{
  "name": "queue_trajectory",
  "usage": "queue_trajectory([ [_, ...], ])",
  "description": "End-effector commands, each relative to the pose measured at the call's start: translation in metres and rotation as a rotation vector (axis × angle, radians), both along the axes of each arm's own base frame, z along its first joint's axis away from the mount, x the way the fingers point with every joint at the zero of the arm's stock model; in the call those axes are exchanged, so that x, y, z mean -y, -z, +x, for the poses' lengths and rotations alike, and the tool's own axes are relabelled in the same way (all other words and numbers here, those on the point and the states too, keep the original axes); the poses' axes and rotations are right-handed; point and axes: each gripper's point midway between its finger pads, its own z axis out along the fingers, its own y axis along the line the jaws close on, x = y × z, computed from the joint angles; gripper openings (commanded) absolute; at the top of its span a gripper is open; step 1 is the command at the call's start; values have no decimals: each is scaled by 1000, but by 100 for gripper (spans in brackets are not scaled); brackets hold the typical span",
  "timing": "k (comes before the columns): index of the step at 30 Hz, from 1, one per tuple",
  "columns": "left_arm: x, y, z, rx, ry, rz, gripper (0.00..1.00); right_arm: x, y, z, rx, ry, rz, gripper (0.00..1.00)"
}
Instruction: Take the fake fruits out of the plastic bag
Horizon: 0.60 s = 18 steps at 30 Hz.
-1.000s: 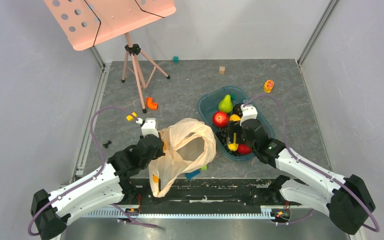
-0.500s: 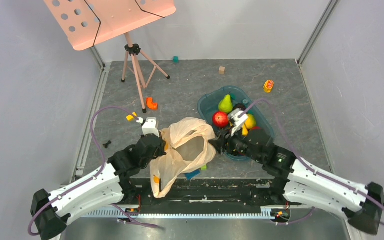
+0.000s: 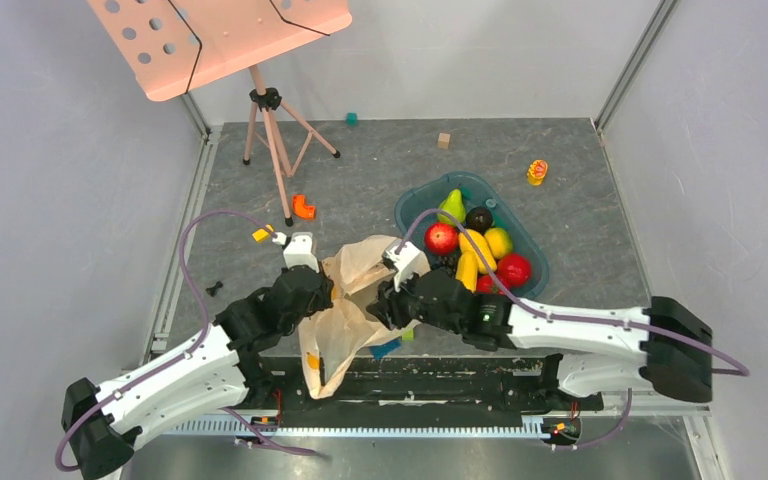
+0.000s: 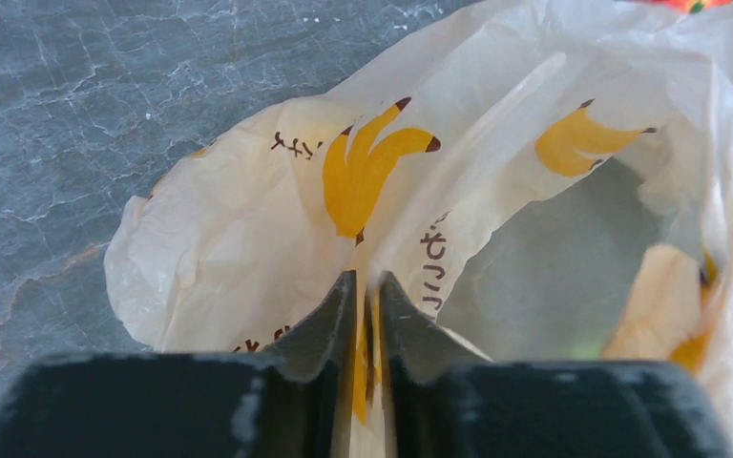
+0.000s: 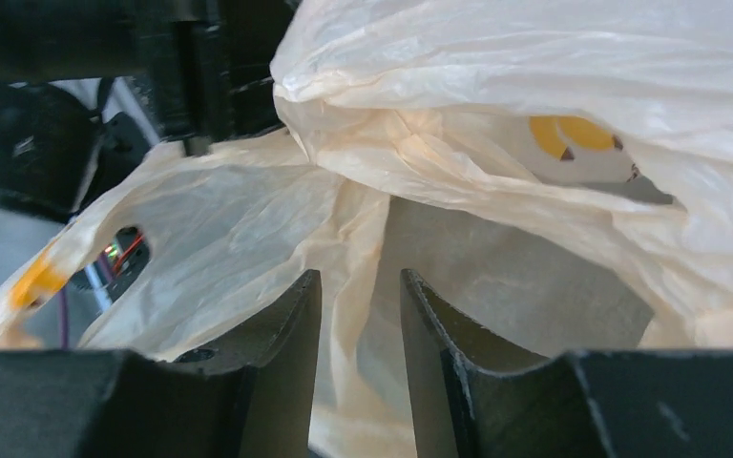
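The plastic bag (image 3: 345, 322) lies crumpled at the near middle, cream with printed bananas. My left gripper (image 3: 322, 292) is shut on its left rim, and the left wrist view shows the film pinched between the jaws (image 4: 365, 279). My right gripper (image 3: 381, 304) is at the bag's right side, open, with a fold of the bag (image 5: 496, 95) standing between its jaws (image 5: 360, 277). No fruit shows inside the bag. A green pear (image 3: 450, 205), a red apple (image 3: 441, 238), banana pieces (image 3: 477, 250) and a lemon (image 3: 499, 241) lie in the teal tray (image 3: 412, 203).
The tray also holds a dark plum (image 3: 478, 218), black grapes (image 3: 450, 262) and another red fruit (image 3: 513, 269). A pink music stand (image 3: 220, 35) on a tripod (image 3: 272, 140) stands at the back left. Small blocks (image 3: 303, 207) (image 3: 444, 140) (image 3: 537, 172) are scattered about, and blocks (image 3: 388, 348) lie by the bag.
My right gripper has swung left from over the tray to the bag's right side. The left gripper has kept its hold on the rim, and the bag has crumpled inward.
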Motion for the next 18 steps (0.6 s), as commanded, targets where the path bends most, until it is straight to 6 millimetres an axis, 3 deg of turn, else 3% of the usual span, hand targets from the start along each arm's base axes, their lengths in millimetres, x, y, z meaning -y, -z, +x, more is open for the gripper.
queue_trajectory([
  [1, 1, -31, 8, 58, -13, -32, 33, -23, -14, 30, 2, 137, 47, 39],
  [4, -1, -44, 7, 76, -17, -53, 59, -27, 1, 49, -6, 202, 7, 39],
  [6, -3, -55, 7, 95, -23, -67, 69, -28, 12, 60, -25, 226, -12, 39],
  [12, -12, -90, 24, 182, -101, -102, 75, -27, 37, 78, -60, 268, -33, 38],
  [15, -16, -81, 42, 160, -163, -92, 77, -26, 44, 80, -73, 270, -35, 38],
  [18, -26, -51, 60, 62, -232, -53, 84, -24, 46, 78, -78, 260, -36, 38],
])
